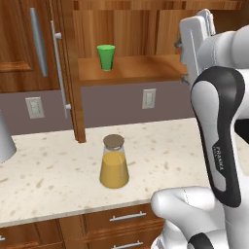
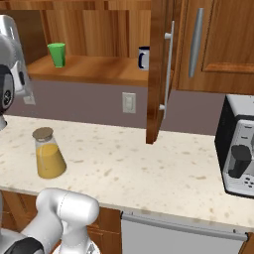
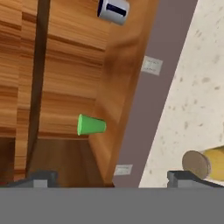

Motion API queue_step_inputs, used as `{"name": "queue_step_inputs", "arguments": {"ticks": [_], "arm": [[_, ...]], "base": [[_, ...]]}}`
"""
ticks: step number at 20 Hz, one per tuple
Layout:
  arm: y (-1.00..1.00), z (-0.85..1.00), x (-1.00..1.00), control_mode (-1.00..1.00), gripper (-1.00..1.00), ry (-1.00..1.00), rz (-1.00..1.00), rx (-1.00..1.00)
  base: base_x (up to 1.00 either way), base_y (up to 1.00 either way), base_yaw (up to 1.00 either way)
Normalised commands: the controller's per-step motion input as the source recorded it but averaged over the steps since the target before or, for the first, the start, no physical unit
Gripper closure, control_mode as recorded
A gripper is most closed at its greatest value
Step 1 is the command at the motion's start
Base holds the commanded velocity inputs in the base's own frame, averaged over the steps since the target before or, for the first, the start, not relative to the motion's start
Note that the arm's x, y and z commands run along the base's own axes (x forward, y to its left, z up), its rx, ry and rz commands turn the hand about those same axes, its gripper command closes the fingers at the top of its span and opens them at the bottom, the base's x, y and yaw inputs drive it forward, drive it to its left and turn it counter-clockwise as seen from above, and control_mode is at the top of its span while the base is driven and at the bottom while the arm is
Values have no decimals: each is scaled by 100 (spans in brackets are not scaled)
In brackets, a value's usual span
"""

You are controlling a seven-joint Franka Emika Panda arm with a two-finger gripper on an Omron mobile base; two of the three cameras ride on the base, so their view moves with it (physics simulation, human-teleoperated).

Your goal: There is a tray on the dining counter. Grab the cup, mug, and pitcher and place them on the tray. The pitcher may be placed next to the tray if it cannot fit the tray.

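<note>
Green tapered cup (image 1: 106,57), wooden shelf (image 1: 131,68)

- Speckled counter (image 2: 149,168): beige stone, backed by a grey-mauve wall.
- Wall outlets (image 1: 149,98): white plates on the backsplash; a second one (image 1: 34,107) sits further left.
- Open cabinet shelf (image 2: 94,69): wooden, above the backsplash.
- Cabinet door (image 2: 158,69): swung open, seen edge-on, long metal handle.
- Coffee machine: silver and black, at the counter's right end.
- Drawers (image 1: 121,219): wooden fronts with metal pulls, below the counter.
- Dishwasher panel (image 2: 173,238): grey, under the counter edge.
</note>
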Motion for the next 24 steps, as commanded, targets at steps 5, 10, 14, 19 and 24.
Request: {"name": "queue_step_inputs", "arguments": {"ticks": [5, 10, 14, 19, 24], "arm": [[0, 0, 14, -100, -100, -18, 8, 16], [0, 1, 46, -100, -100, -8, 0, 17], [0, 5, 58, -100, -100, -4, 0, 14], [0, 0, 49, -100, -100, -3, 0, 6], [0, 0, 52, -100, -100, -4, 2, 1]], "base": [[0, 0, 0], [0, 0, 0], [0, 0, 0], [0, 0, 0], [0, 0, 0]]}}
